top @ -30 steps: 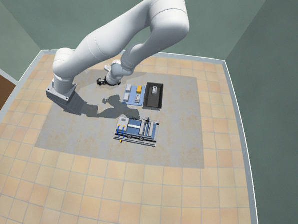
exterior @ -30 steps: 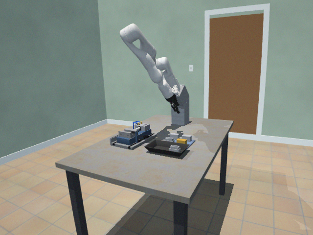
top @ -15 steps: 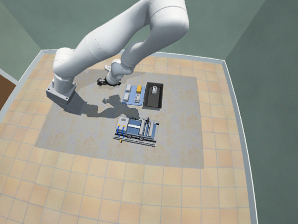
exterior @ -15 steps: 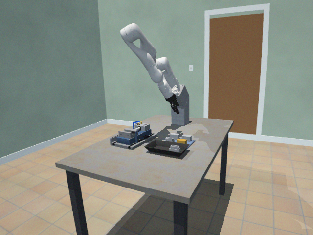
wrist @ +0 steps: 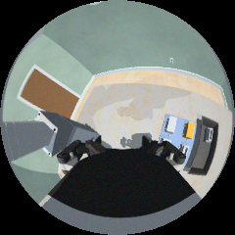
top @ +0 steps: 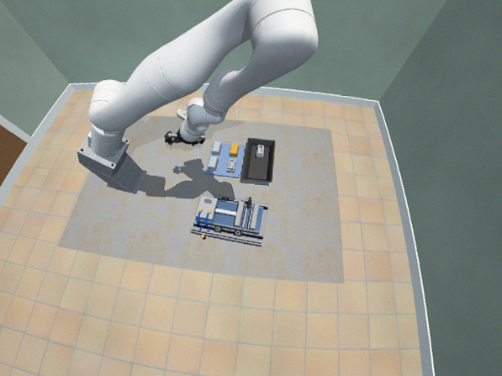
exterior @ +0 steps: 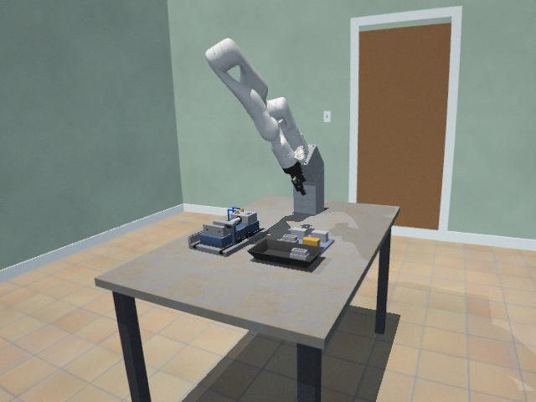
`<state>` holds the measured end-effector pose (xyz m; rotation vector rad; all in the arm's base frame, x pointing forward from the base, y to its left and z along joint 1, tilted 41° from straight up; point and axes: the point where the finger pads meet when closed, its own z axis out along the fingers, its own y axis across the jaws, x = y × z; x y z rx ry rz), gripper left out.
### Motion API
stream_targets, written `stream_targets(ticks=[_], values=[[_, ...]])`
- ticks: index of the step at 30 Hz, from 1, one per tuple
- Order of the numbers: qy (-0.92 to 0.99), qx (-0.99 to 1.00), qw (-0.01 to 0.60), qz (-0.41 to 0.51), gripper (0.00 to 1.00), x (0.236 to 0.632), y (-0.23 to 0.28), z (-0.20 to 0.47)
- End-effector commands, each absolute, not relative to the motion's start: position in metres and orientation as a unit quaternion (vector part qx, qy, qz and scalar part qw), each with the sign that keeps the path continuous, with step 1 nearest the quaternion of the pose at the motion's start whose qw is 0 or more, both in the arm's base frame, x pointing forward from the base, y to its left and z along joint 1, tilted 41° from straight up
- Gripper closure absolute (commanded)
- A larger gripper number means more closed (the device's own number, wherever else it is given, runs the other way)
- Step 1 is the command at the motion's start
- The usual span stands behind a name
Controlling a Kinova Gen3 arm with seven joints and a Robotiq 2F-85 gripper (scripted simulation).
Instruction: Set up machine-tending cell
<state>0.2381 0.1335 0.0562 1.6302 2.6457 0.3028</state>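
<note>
My gripper (top: 175, 137) is open and empty, held in the air above the table, left of the blue infeed plate (top: 225, 159). It also shows in the side view (exterior: 299, 186) and the wrist view (wrist: 122, 144). The plate holds two aluminium blanks (top: 216, 147) (top: 212, 161), a brass blank (top: 234, 149) and a finished part with a pocket (top: 231, 163). The black outfeed tray (top: 257, 160) beside the plate holds one finished part (top: 260, 150) lying flat. The vise (top: 230, 220) stands nearer the camera; its opening (top: 248, 216) looks empty.
The arm's grey base block (top: 101, 154) stands at the table's left side. Blue hoses (top: 204, 220) and a small yellow piece (top: 203, 235) are at the vise's left end. The tray walls rise right of the plate.
</note>
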Motion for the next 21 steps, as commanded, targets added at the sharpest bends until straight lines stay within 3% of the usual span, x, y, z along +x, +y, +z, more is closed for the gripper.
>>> stream_targets(ticks=[1,21], values=[[0.847,0.523,0.01,0.098,0.0,0.2382,0.1331,0.0563],[0.842,0.53,0.021,0.097,0.0,0.2428,0.1308,0.0581]])
